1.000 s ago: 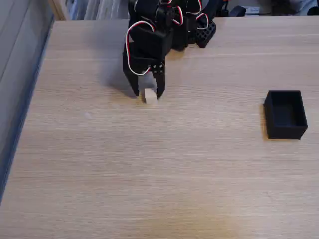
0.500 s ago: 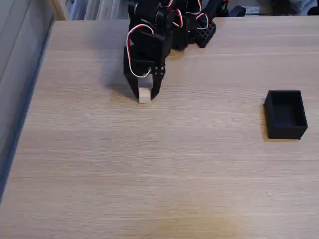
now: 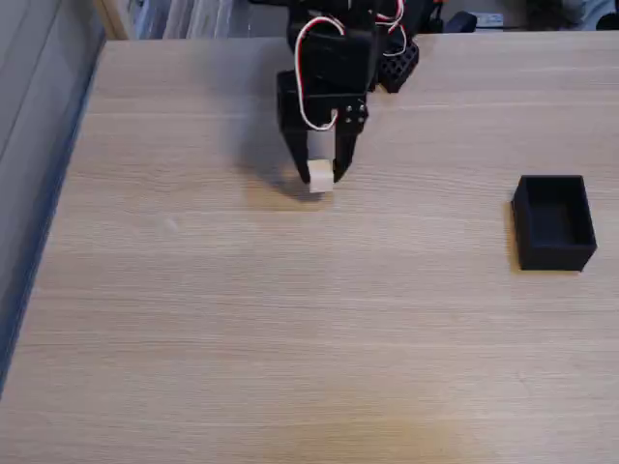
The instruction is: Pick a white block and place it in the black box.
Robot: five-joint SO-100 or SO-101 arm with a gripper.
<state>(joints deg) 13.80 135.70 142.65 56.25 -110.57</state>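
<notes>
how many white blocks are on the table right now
1. The white block sits between the fingertips of the gripper, near the table's far edge in the fixed view, well left of the black box. The arm could hide others.

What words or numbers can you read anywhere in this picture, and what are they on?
None can be read. The white block, the black box, the gripper and the wooden table are plain. A pale thing at the top edge may carry marks, but it is too small and blurred to read.

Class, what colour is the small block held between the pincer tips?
White to off-white, plain-faced; the white block shows best in the fixed view.
</notes>
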